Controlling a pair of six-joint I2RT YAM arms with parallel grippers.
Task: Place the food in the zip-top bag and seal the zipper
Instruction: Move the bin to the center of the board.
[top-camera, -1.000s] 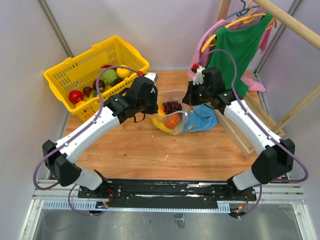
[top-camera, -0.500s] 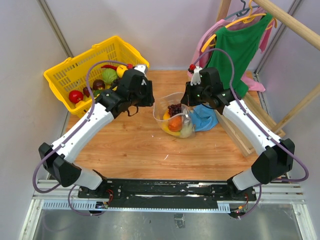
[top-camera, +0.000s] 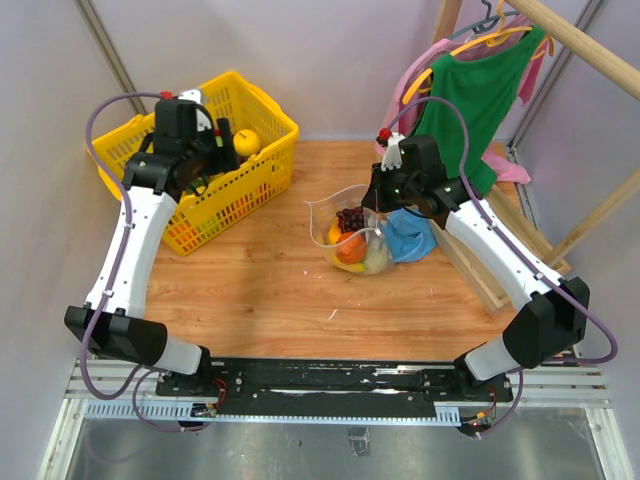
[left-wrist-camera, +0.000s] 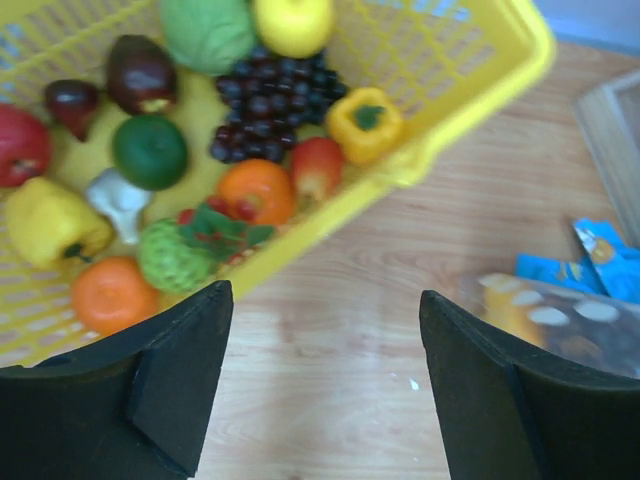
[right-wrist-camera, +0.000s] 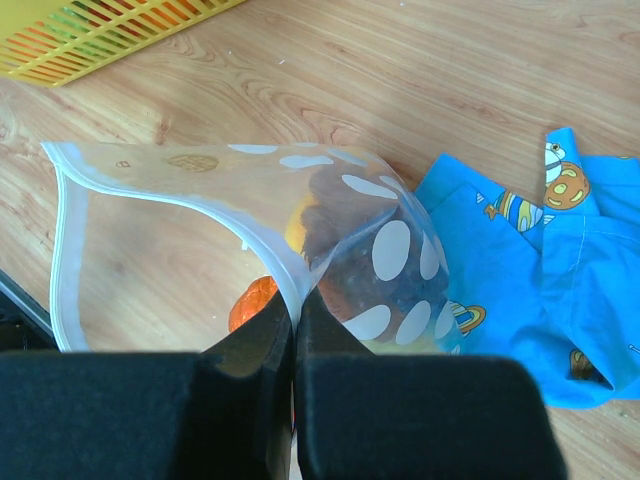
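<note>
right end effector (right-wrist-camera: 294, 308) clenched on see-through plastic zip-top bag (right-wrist-camera: 385, 250) rim — thin film may slip; left end effector (left-wrist-camera: 322, 330) released.

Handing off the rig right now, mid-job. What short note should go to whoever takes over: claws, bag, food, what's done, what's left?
Left claw: open, empty, above the yellow basket.
Right claw: shut on the mouth edge of the zip-top bag, holding the mouth open beside the blue cloth.
Done: grapes, an orange fruit and something yellow are in the bag.
Left: more food lies in the basket to load; the zipper is not sealed.
</note>
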